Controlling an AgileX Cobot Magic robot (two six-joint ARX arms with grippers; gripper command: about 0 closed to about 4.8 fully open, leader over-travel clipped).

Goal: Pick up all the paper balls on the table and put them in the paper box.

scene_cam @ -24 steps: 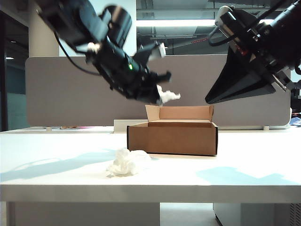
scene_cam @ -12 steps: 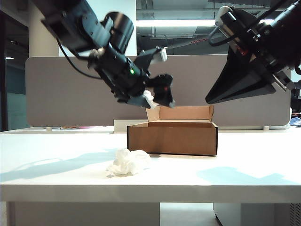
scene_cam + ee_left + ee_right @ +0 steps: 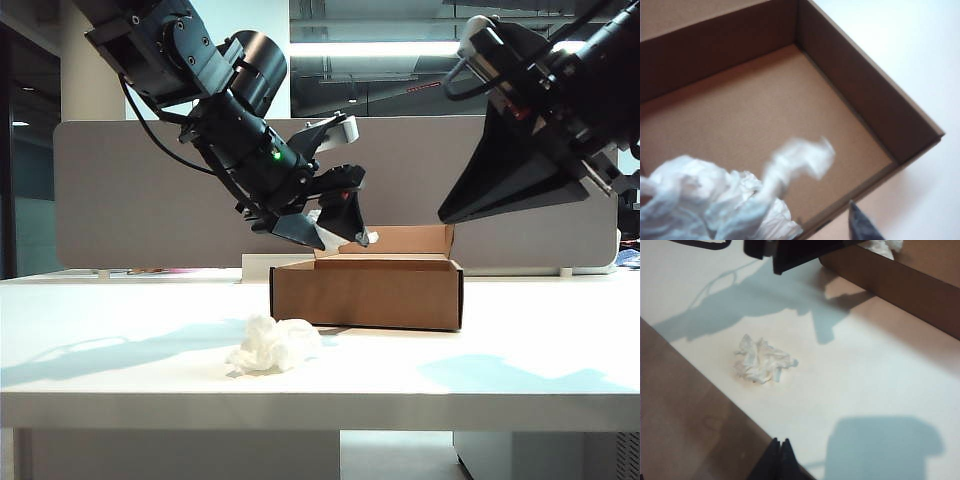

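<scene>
Two paper balls (image 3: 273, 345) (image 3: 715, 200), one paper box (image 3: 366, 293)

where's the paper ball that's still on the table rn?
Exterior view: the paper ball lies on the table, left of centre, just in front of the paper box's left front corner.

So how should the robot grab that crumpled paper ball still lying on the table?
Probably from straight above, pinching the paper ball across its fluffy middle. It lies loose on the table, beside the paper box, nothing over it. Both the left gripper and right gripper hover above.
</scene>
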